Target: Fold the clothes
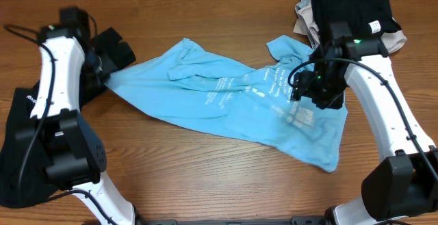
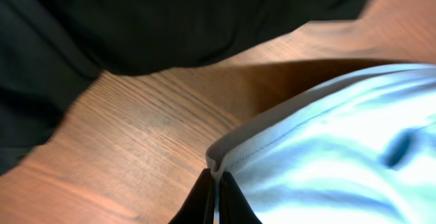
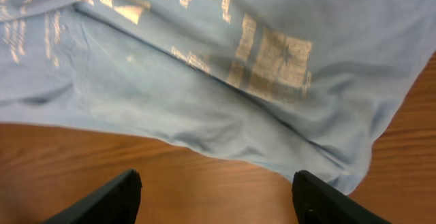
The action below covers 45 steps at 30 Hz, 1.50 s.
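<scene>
A light-blue T-shirt (image 1: 233,95) with white lettering lies crumpled across the middle of the table. My left gripper (image 1: 107,76) is at its left end, shut on the shirt's hem (image 2: 216,173); the hem rises between the closed fingers in the left wrist view. My right gripper (image 1: 304,91) hovers over the shirt's right part, open, with nothing between its fingers (image 3: 122,193). Under them I see bare wood and the shirt's edge (image 3: 204,81) just beyond. A black garment (image 1: 17,150) lies at the left under the left arm. It fills the top of the left wrist view (image 2: 170,20).
A stack of folded black and beige clothes (image 1: 352,6) sits at the back right corner, close behind the right arm. The wooden table (image 1: 205,177) shows bare in front of the shirt. Both arm bases stand at the near edge.
</scene>
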### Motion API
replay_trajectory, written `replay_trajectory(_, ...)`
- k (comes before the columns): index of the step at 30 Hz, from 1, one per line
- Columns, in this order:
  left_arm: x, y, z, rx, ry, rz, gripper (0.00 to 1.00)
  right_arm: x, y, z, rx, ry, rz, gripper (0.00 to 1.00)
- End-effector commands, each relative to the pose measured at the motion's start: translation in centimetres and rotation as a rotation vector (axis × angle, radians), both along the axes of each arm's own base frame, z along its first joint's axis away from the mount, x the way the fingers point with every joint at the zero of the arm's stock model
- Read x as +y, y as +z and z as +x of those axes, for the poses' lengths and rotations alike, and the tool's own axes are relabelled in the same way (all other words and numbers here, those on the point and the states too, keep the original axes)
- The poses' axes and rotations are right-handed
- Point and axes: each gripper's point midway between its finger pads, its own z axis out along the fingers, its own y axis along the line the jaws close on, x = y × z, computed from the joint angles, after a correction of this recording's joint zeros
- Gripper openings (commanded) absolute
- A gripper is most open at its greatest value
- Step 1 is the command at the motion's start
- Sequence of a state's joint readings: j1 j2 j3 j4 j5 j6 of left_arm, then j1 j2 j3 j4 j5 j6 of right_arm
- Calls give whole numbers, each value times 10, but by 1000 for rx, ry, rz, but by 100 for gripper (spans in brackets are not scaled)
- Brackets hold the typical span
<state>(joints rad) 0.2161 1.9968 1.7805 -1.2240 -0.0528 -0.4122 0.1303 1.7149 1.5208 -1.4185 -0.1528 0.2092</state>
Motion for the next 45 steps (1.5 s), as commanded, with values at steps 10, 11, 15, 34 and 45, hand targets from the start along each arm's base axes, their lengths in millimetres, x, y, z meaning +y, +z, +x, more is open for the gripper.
replay_trajectory(10,-1,72,9,-120,-31,29,4,110,-49,-32,-69,370,64,75)
replay_trajectory(11,-1,72,9,-120,-31,29,4,120,-52,-30,-104,406,67,75)
replay_trajectory(15,-2,72,9,-120,-32,28,4,157,-58,-22,-235,547,67,78)
replay_trajectory(34,-5,71,9,-119,-36,10,4,197,-116,-25,-265,827,-36,73)
replay_trajectory(45,-5,69,11,-122,-35,10,4,187,-143,-29,-219,822,-164,59)
